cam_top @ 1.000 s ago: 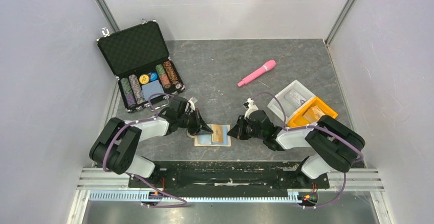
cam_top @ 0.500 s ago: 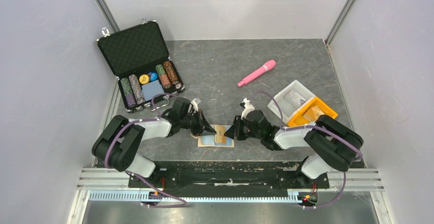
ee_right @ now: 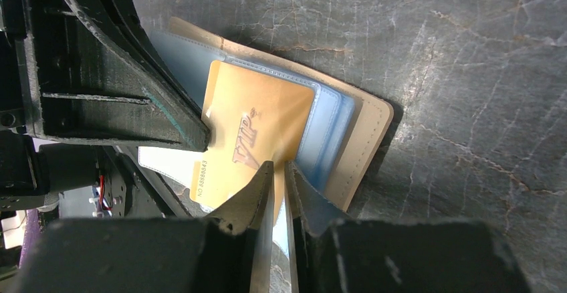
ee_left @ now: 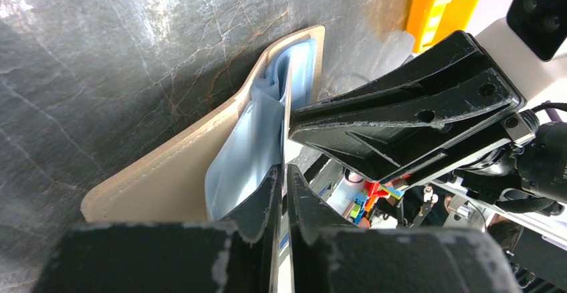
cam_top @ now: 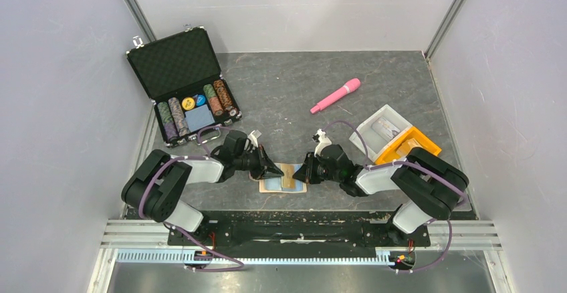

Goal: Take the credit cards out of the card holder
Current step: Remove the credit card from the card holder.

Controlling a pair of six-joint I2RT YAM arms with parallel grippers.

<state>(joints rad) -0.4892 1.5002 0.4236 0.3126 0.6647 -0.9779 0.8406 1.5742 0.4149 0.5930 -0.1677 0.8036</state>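
Entry: the card holder [cam_top: 270,184] is laid open at lower centre of the top view, near the counter's [cam_top: 301,99] lower edge, with bare counter above it. A gold credit card [ee_right: 257,129], embossed VIP, is legible only in the right wrist view, protruding from a blue sleeve. At its face are the closed tips of the right pincer [ee_right: 279,169]. In the left wrist view, a pale blue leaf of the holder, seen edge-on, is clenched by the left pincer [ee_left: 282,172].

A robot lab cell: plain grey panel walls [cam_top: 60,72] on aluminium posts [cam_top: 132,5] enclose a stone-look table [cam_top: 287,85], with two arms [cam_top: 194,169] bolted to a metal rail [cam_top: 127,233].
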